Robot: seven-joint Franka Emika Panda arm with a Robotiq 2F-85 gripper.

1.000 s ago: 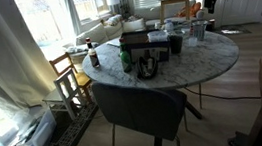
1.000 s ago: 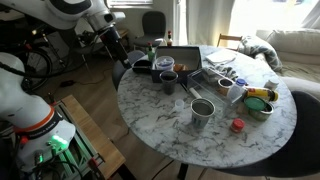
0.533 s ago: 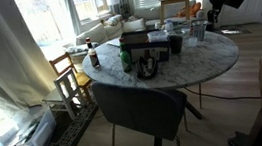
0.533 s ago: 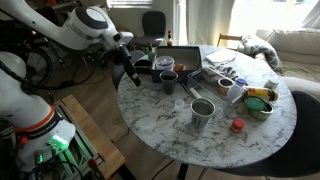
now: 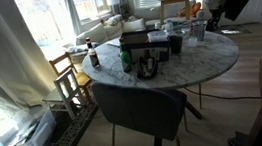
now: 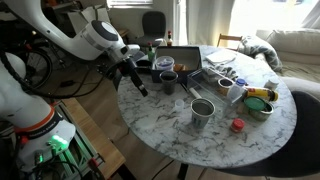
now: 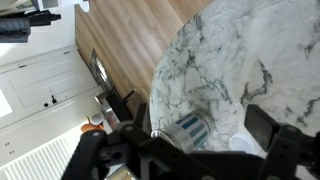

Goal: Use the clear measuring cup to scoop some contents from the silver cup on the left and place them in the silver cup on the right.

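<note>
Gripper (image 6: 141, 89) over table (image 6: 190, 150) edge, silver cup (image 6: 203, 111) beyond

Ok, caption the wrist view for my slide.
Open black gripper hovers over the rim of the white marble table, brown wooden floor beyond.

In the wrist view the blurred gripper (image 7: 182, 152) runs off the bottom edge. It half hides a striped object (image 7: 192, 127).

Source: daylight from the white-framed windows (image 5: 80, 3), overexposed in both exterior views.
Glare: pale sheen on the round white marble table (image 6: 215, 140).
Shadows: dim wooden floor (image 5: 222, 112) beneath.
Focus: wrist view soft; black claw (image 7: 195, 150) blurred, silhouetted.
</note>
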